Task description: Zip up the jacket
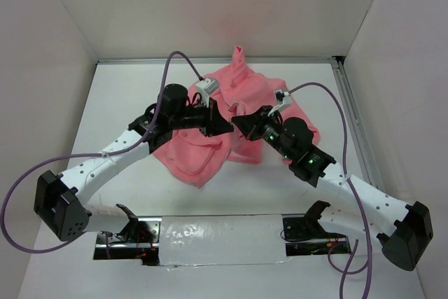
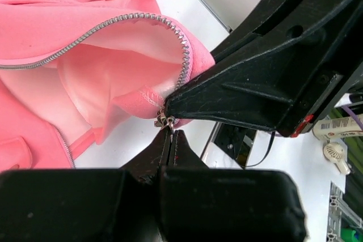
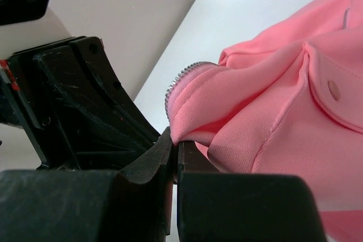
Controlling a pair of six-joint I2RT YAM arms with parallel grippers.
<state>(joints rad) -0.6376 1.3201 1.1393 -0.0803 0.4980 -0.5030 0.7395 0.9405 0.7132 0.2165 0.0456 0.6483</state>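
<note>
Tabletop [image 1: 126,89], jacket [image 1: 250,93] in left claw [image 2: 170,135]

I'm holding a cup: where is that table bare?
Bare table left of the jacket toward the wall, and right of it by the rail. Crowded mid-table, where left gripper and right gripper pinch the jacket.

- No text, brand, number or sign is legible in any of the three views.
- Left wrist view: a white label [image 2: 339,124] sits well to the right of the jacket [image 2: 68,21], near the frame's right edge. It carries dark print, too small and blurred to read.
- The jacket itself shows no readable marking.
</note>
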